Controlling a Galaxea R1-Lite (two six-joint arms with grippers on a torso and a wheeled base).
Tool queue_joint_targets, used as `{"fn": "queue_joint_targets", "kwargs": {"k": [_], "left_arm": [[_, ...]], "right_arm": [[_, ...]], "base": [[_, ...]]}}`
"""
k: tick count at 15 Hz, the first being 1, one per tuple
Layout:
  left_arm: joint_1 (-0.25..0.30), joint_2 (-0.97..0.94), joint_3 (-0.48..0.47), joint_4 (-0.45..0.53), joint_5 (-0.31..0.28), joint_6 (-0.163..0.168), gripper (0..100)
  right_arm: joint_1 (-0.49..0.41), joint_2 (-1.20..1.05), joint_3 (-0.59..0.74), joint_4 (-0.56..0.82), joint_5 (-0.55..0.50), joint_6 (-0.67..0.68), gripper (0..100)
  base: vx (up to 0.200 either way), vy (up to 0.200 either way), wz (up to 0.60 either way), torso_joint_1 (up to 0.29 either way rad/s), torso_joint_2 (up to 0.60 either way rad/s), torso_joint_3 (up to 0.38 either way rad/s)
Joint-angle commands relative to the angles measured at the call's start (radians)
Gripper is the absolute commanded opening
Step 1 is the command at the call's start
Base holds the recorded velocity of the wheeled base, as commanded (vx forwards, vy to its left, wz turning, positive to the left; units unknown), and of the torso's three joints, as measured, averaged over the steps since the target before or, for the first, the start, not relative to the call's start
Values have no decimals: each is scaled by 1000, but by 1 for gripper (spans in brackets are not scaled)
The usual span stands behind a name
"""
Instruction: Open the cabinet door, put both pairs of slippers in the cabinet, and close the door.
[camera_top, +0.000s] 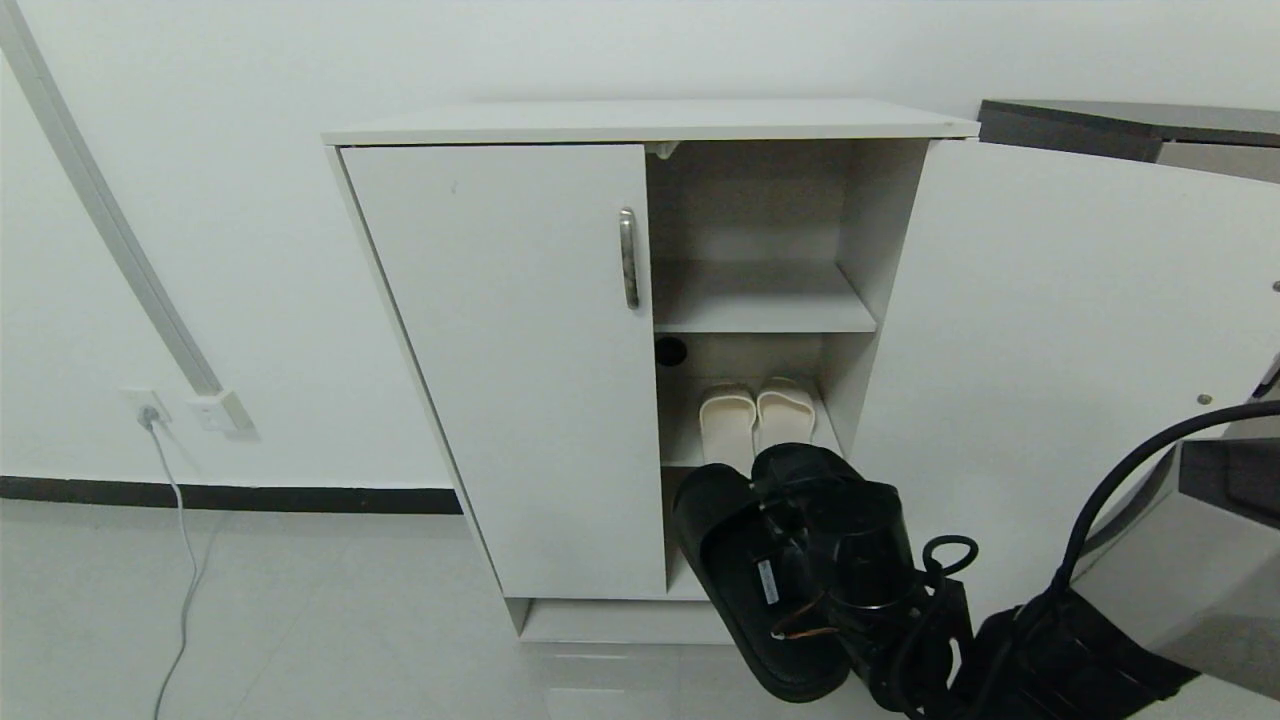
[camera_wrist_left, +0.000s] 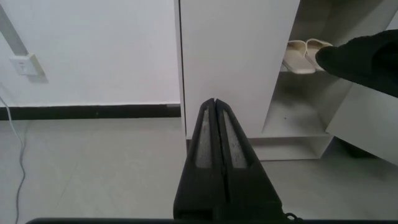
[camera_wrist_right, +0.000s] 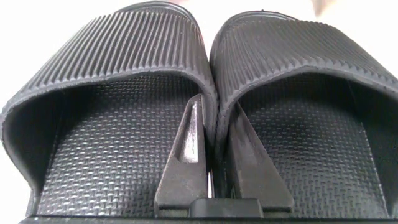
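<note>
white wall behind the open cabinet; white slippers shelved inside, black slippers at their 6 o'clock, clamped by the right gripper; left gripper pressed together.

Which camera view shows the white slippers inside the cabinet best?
The head view: the white slippers lie side by side on a shelf of the cabinet, both seen from above. The left wrist view shows them from the side, beside the black slippers. The right wrist view faces the black slippers instead.
</note>
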Motion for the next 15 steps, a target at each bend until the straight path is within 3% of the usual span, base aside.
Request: {"fn": "queue_joint_targets", "kwargs": {"k": [1,5,7,15], "left_arm": [[1,0,0,0,0,0,0],[0,0,0,0,0,0,0],[1,0,0,0,0,0,0],[1,0,0,0,2,0,0]], "right_arm": [[30,-34,-169,195,-80,82,0],[65,-111,-523,821,-143,349,0],[65,-112,-672,990,-226,392,0],[13,-151,-716,876,-249,252,0]], "base": [[0,0,0,0,0,0],[0,0,0,0,0,0],[0,0,0,0,0,0],[0,0,0,0,0,0]]}}
